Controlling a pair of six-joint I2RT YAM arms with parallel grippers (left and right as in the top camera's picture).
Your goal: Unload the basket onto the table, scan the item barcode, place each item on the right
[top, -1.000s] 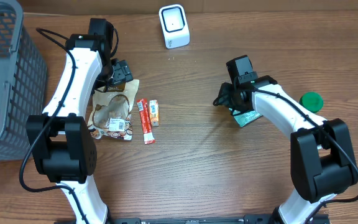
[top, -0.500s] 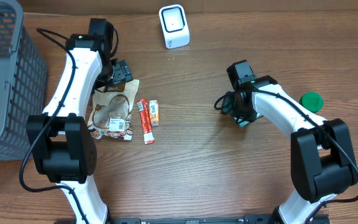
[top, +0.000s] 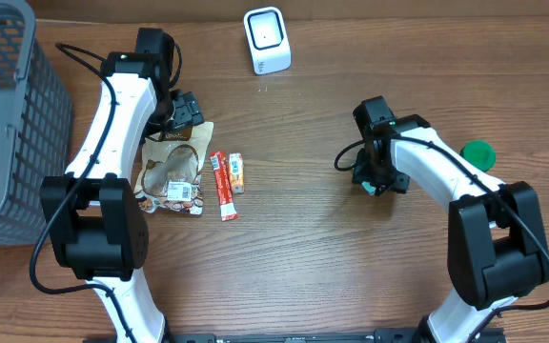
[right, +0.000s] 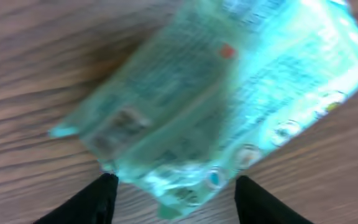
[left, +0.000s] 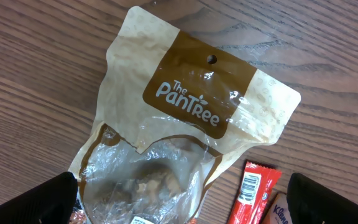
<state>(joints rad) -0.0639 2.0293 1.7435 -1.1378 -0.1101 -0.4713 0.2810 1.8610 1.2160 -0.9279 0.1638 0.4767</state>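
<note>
A teal plastic packet [right: 222,93] lies on the wooden table, blurred in the right wrist view. My right gripper [right: 173,196] hovers low over it, open, with the packet's near end between the two black fingers. From overhead the gripper [top: 375,176] hides most of the packet [top: 364,182]. The white barcode scanner [top: 267,40] stands at the back centre. My left gripper [left: 182,199] is wide open above a tan PanTree snack bag [left: 191,106] and holds nothing; overhead it [top: 181,119] sits at the bag's [top: 172,171] far end.
A red bar [top: 223,186] and a small orange packet [top: 237,172] lie right of the bag. A grey mesh basket [top: 8,114] fills the far left. A green lid [top: 477,152] rests by the right arm.
My right gripper has moved toward the near right and down over the teal packet, which now shows far less from overhead. The left arm has not moved.
</note>
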